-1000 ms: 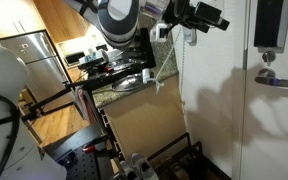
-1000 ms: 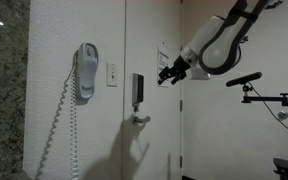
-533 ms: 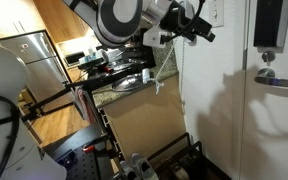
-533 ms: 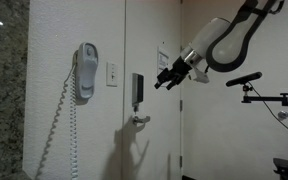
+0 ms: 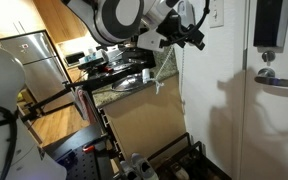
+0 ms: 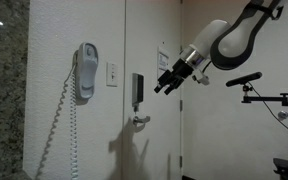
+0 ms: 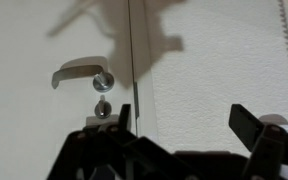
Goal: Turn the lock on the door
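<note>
Wrist view shows tool (image 7: 179, 130) spread wide, clear of lock (image 6: 138, 90) on door (image 6: 159, 130).

Upright black lock (image 5: 269, 22), seemingly closed door (image 6: 156, 140)

No writing, brand, number or sign can be read in any view. In an exterior view, a small pale placard (image 6: 162, 50) just above the hand (image 6: 164, 84) is too small and blurred to make out. The lock (image 6: 138, 89) and the wall phone (image 6: 86, 72) show no legible marking either.
</note>
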`<state>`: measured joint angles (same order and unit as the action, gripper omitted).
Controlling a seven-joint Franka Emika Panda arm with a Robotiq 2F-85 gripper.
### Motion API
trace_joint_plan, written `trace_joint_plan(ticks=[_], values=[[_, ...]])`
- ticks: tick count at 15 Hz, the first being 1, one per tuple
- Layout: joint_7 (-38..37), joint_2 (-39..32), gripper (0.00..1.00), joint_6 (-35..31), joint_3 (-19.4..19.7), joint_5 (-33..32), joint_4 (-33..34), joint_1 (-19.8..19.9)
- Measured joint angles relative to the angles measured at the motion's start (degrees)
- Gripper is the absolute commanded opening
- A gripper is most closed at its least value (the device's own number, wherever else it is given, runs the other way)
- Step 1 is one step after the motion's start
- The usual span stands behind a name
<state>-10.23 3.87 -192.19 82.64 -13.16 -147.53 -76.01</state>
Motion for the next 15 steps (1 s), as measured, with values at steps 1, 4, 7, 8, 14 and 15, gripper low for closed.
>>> trace_joint_plan(ticks=[1,4,7,8,14,15], values=[[0.1,1.4,1.0,1.2,0.2,-1.0,0.1,-0.3],[0.1,2.1,1.0,1.5,0.2,-1.2,0.0,-0.2],[0.1,1.9,1.0,1.5,0.2,-1.2,0.0,-0.2],[0.1,1.8,1.0,1.5,0.2,-1.2,0.0,-0.3],[1.0,5.2,1.0,1.5,0.6,-3.1,0.5,-0.7],[1.3,6.4,1.0,1.5,1.2,-3.7,0.9,-1.0]])
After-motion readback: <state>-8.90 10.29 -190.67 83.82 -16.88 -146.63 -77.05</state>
